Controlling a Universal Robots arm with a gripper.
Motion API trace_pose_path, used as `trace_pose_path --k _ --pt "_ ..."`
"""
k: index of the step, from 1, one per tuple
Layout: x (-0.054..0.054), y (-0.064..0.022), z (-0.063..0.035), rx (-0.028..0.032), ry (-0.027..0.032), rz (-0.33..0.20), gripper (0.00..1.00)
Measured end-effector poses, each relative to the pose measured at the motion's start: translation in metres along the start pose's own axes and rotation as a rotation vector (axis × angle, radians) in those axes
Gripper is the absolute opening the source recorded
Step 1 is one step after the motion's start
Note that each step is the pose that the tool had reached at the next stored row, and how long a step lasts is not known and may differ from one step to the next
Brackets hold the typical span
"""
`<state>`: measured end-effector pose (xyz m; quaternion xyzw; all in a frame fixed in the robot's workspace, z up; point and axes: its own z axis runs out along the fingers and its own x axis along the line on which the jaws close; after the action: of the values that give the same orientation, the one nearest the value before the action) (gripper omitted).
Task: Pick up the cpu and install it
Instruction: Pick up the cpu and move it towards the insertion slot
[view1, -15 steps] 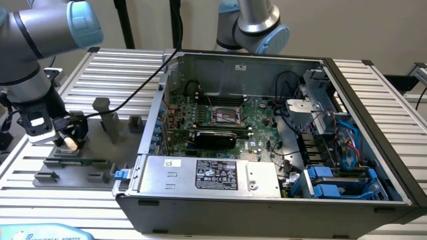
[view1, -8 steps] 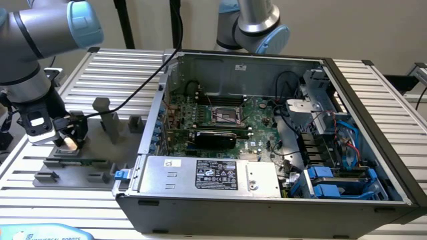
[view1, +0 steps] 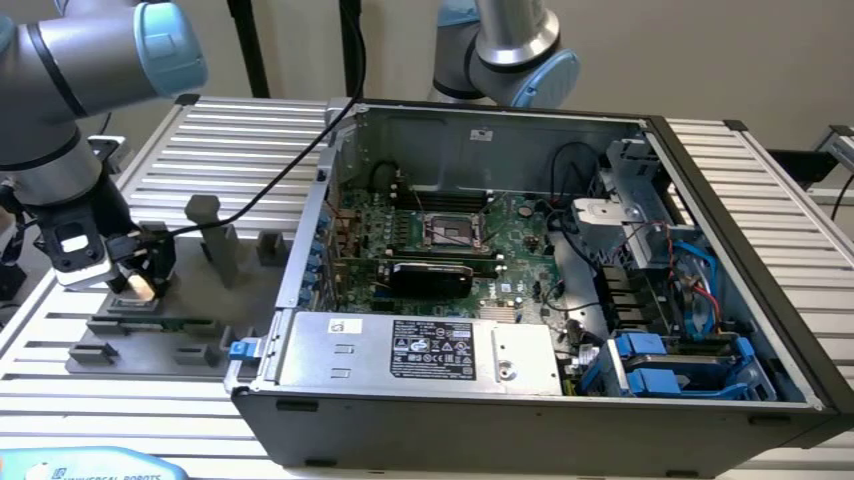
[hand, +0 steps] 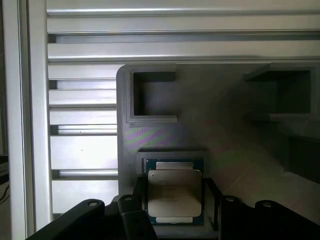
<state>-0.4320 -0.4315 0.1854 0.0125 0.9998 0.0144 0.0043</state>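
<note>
Straddling the cpu (hand: 175, 194), the claw (hand: 176, 202) is spread, one finger each side; contact unclear. Cpu lies flat in its recess in the grey tray (hand: 220, 135) on the desk (hand: 85, 150), at the exterior view's left of the computer case (view1: 534, 400). Doing it well likely means staying centred, squeezing both edges evenly and keeping the chip level.

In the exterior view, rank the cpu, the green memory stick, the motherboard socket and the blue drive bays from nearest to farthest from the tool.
1. cpu, directly under the tool.
2. green memory stick, beside it on the tray.
3. motherboard socket, mid-picture.
4. blue drive bays, exterior view's far right.
</note>
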Motion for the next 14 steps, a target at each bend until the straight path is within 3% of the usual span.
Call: trace_pose_path --k 6,14 --pt "0.000 0.0003 -0.0121 0.0000 0.0000 0.000 0.55" --pt "0.000 0.0013 -0.0467 -0.0001 -0.0001 0.000 0.55"
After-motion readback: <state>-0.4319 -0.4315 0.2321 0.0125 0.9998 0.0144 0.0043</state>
